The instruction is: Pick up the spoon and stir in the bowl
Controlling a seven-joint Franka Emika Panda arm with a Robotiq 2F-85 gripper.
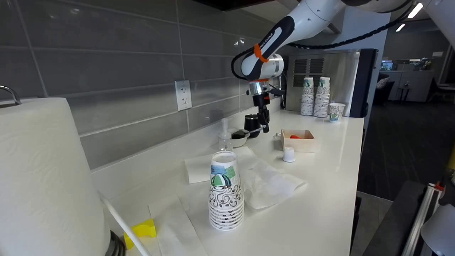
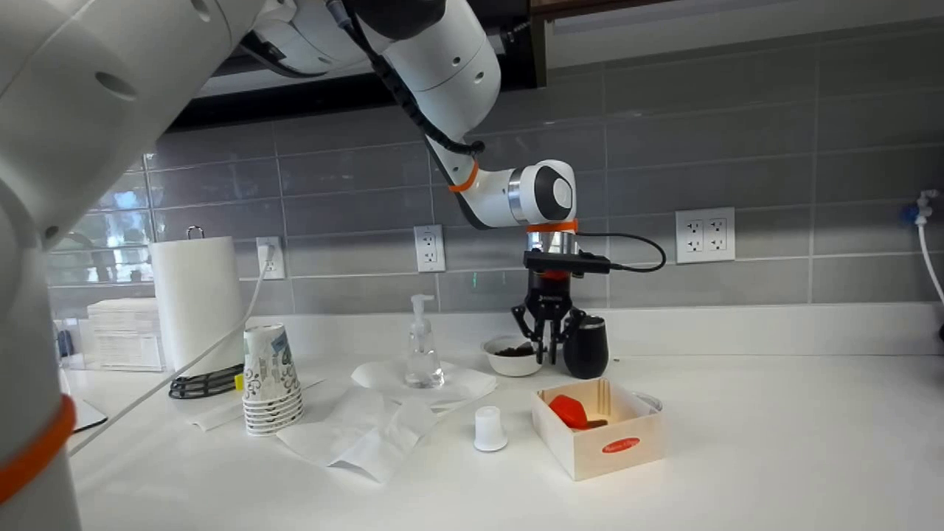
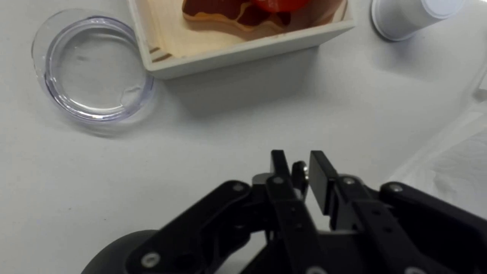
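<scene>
Nearest in an exterior view, I have a paper towel roll (image 1: 39,170) upright on the desk (image 1: 316,220). Next, an inverted stack of patterned paper cups (image 1: 226,199) stands beside a crumpled paper sheet (image 1: 272,183). Past these I locate a small white tapered cup (image 1: 288,155), wide end down, then an open wooden box (image 1: 300,145) containing a red item (image 1: 294,137). The wrist view shows me a clear round dish (image 3: 95,72) just beside one corner of the box.

Farther along, a clear pump bottle (image 1: 225,139) stands near the low white bowl (image 1: 239,143). The spoon (image 1: 241,134) has its black head at the mouth of the bowl, and its metal handle extends past the rim to the Robotiq gripper (image 3: 298,154). The gripper points down toward the desk. Its jaws are narrowly parted with the handle between them; I cannot tell whether they clamp it. In an exterior view, dark material (image 2: 514,352) shows inside the bowl. A black tumbler (image 1: 252,124) stands just beyond it.

Farthest on the desk, two tall paper cup stacks (image 1: 308,101) and one upright paper cup (image 1: 336,113) stand before a metal-sided appliance (image 1: 337,76).
</scene>
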